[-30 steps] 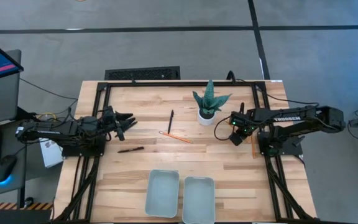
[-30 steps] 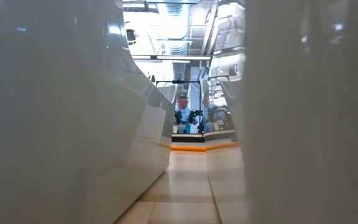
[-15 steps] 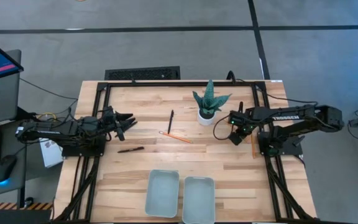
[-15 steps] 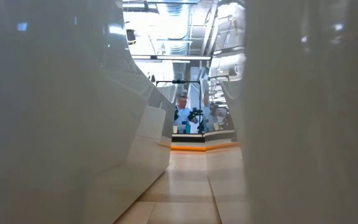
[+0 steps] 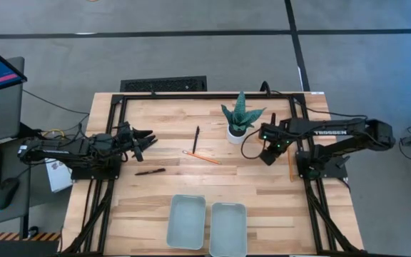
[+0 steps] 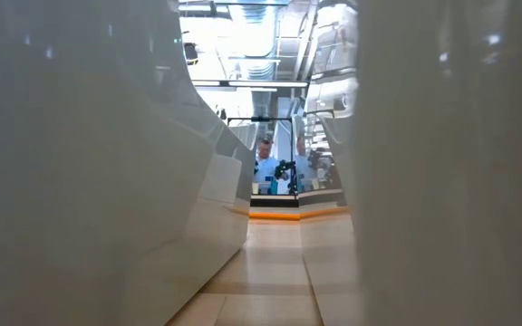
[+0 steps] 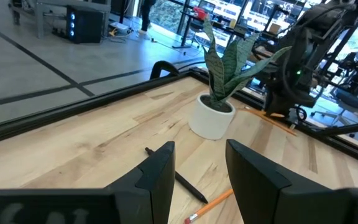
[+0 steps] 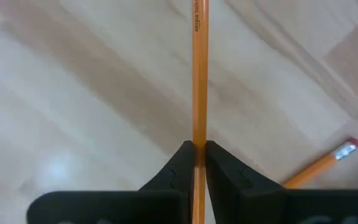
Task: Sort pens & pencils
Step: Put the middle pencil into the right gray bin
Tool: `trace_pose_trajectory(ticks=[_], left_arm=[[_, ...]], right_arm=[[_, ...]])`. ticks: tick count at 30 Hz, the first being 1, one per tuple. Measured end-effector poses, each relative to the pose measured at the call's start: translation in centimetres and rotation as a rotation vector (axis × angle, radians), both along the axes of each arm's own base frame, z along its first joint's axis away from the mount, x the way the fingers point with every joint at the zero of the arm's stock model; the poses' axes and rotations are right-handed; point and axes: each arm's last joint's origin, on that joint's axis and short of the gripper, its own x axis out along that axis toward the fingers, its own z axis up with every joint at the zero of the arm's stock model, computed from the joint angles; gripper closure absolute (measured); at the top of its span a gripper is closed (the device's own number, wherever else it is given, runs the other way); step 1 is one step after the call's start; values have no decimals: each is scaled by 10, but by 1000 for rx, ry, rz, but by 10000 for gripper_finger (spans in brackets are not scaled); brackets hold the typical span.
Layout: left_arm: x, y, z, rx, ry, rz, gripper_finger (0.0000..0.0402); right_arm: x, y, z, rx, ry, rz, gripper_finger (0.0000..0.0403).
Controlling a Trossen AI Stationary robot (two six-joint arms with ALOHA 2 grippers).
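Clamping a pencil [image 8: 198, 74] between its closed fingers, our right gripper [image 5: 268, 148] hangs over the table [image 5: 155, 118] at about three o'clock, just beside the potted plant [image 5: 240, 120]. Our left gripper [image 5: 146, 140] waits at nine o'clock, fingers apart and empty. Another pencil [image 5: 203, 157] lies near the table's centre, touching a pen [image 5: 195, 140] toward twelve o'clock; a second pen [image 5: 150, 171] lies toward eight o'clock. A third pencil [image 5: 290, 168] lies by the right edge. Two trays [image 5: 187, 221] sit at six o'clock.
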Motion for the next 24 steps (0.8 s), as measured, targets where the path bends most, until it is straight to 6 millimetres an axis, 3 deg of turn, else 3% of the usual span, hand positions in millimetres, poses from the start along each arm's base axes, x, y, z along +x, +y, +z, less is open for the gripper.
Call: trace_pose_trajectory(ticks=[11,24], left_arm=[[0,0,0,-31,-16,4,269],[0,0,0,-30,-16,4,269]], right_arm=[[13,32,33,33,-15,16,351],[25,87,61,99,-147,-17,351]])
